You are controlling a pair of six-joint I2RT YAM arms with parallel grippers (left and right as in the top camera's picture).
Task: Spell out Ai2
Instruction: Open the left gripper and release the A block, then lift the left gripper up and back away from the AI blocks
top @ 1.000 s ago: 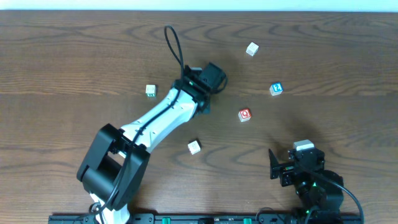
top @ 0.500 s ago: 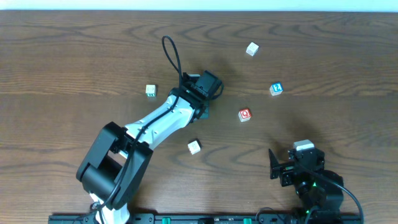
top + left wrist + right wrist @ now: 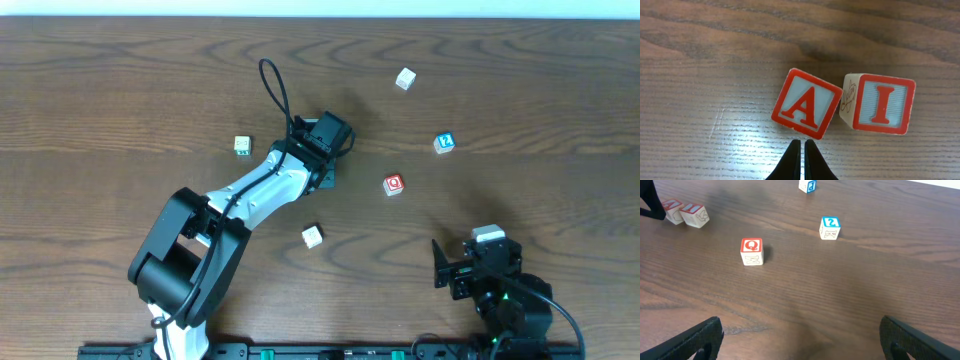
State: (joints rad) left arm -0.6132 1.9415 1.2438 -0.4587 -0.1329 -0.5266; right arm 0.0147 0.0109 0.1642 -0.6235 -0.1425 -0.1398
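Two down: left fingers (image 3: 793,161), pressed together and empty, have come down close to the tilted A cube (image 3: 807,103) just beside the I cube (image 3: 882,103); right fingers (image 3: 690,340) spread, 2 cube (image 3: 830,227) still to place.

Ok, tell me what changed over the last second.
The left gripper, shut and empty, came down slightly, tips now just short of the A cube beside the I cube. The 2 cube, Q cube and the open right gripper stayed put.
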